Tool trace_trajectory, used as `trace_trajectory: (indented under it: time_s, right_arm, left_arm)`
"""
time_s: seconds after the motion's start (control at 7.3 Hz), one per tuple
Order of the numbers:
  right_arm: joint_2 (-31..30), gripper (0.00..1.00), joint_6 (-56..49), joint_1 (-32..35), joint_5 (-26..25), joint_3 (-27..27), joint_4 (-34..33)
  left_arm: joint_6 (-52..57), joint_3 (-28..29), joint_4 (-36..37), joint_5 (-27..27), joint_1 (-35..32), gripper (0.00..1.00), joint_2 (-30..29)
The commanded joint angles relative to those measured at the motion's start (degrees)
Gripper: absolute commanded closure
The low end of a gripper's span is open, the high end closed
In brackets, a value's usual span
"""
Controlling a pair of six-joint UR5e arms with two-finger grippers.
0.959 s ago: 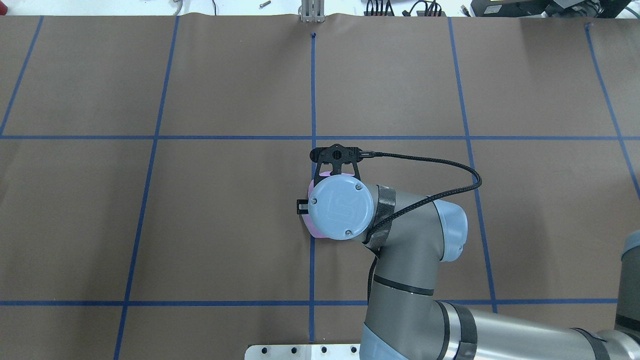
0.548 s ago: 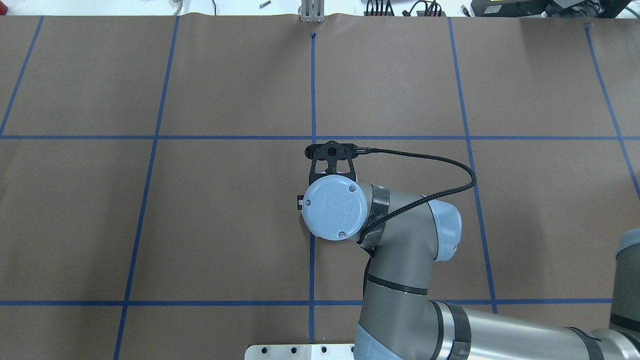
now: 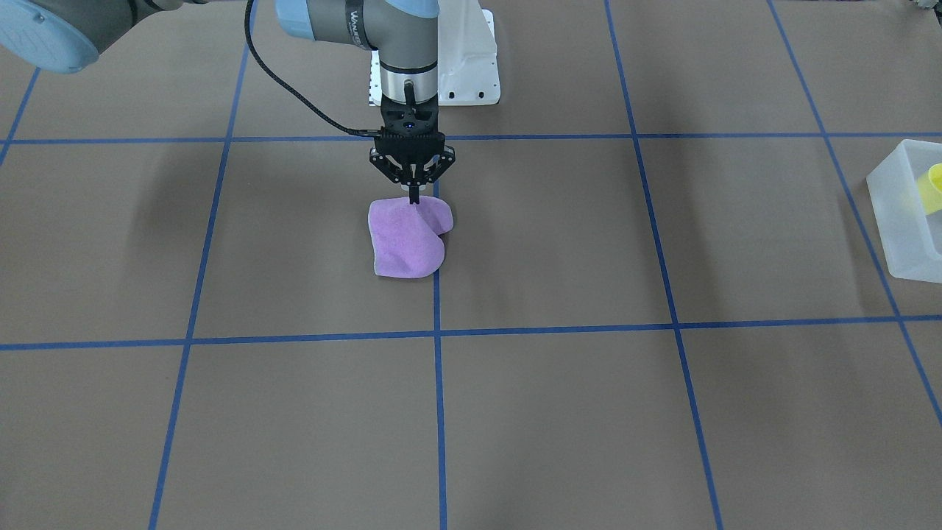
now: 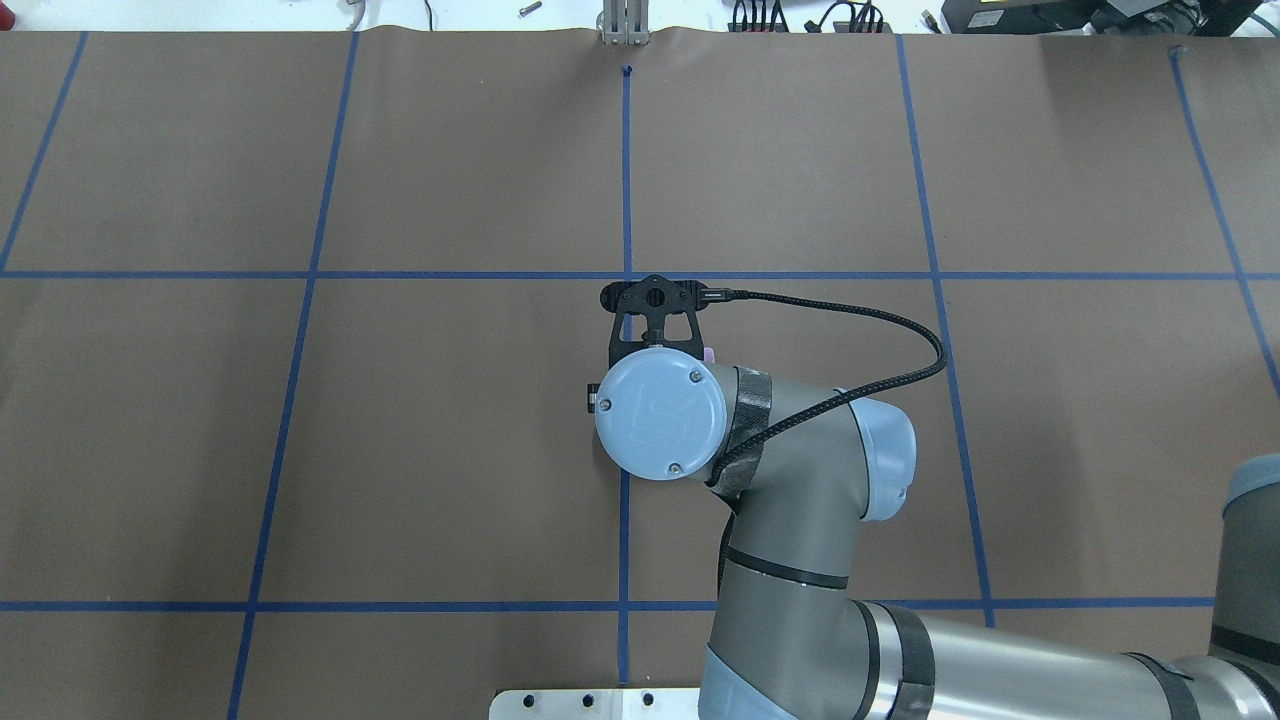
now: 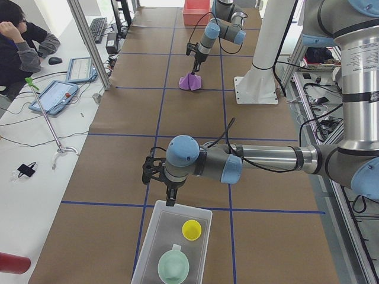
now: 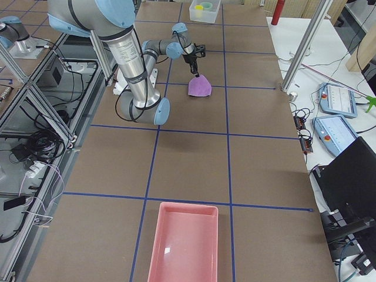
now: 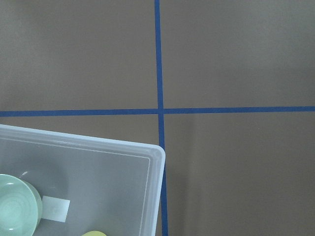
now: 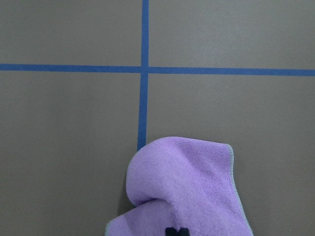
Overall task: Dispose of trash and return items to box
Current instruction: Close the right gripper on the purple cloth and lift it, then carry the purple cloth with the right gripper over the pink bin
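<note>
My right gripper [image 3: 413, 193] points straight down and is shut on the top fold of a purple cloth [image 3: 408, 239] at the table's middle; the cloth's lower part touches the table. The cloth also shows in the right wrist view [image 8: 182, 191]. In the overhead view the right wrist hides the gripper and nearly all the cloth. The frosted box [image 5: 148, 248] holds the yellow cup [image 5: 191, 229] and the mint-green bowl [image 5: 173, 266]. My left gripper [image 5: 170, 198] hovers over the box's near edge; I cannot tell whether it is open. The left wrist view shows the box's corner [image 7: 157, 160] and the bowl [image 7: 17, 209].
A red tray [image 6: 182, 244] lies on the table at the end on my right side. The box [image 3: 894, 221] sits at the end on my left side. An operator sits at a side desk [image 5: 23, 41] with tablets. Blue tape lines grid the brown table cover.
My right wrist has moved left and a little farther from the robot's base. The cloth's pink edge, seen beside the wrist one second ago, is now almost fully hidden under it.
</note>
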Motion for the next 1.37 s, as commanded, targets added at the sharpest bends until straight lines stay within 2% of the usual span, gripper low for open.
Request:
trace_trajectory:
  time_s: [0.0,0.14,0.27,0.41,0.55,0.82,1.1,1.23]
  right_arm:
    - [0.61,1.00,-0.19,1.32,0.55,2.86,-1.83]
    - [0.26,1.00,-3.06,3.16,1.33,7.75,-7.23]
    - [-1.13,1.00,-7.70,7.09,6.39,11.80,-10.77]
    - [-4.28,1.00,-11.49,11.92,11.57,14.37,-10.63]
    - [-7.18,1.00,-18.14,15.62,14.06,15.44,-10.37]
    - [-9.57,1.00,-25.47,22.48,19.76,15.71,-10.28]
    - [-13.43,1.00,-34.07,30.91,27.58,15.89,-10.19]
    - [-16.84,1.00,-39.51,36.69,33.36,16.58,-10.19]
  left_arm:
    - [-0.03,0.00,0.00,-0.09,0.04,0.01,-0.02]
    - [-0.03,0.09,0.00,-0.09,0.04,0.02,-0.02]
    - [-0.03,0.09,0.17,0.09,0.13,0.02,-0.02]
    - [-0.03,0.09,0.26,0.09,0.22,0.02,0.15]
    - [0.05,0.35,0.44,2.44,0.91,0.01,0.24]
    - [0.05,3.42,0.62,3.08,3.29,0.01,4.00]
    - [0.14,1.06,1.14,3.08,5.82,0.01,6.21]
    - [0.06,-1.38,5.41,2.99,9.58,0.01,6.22]
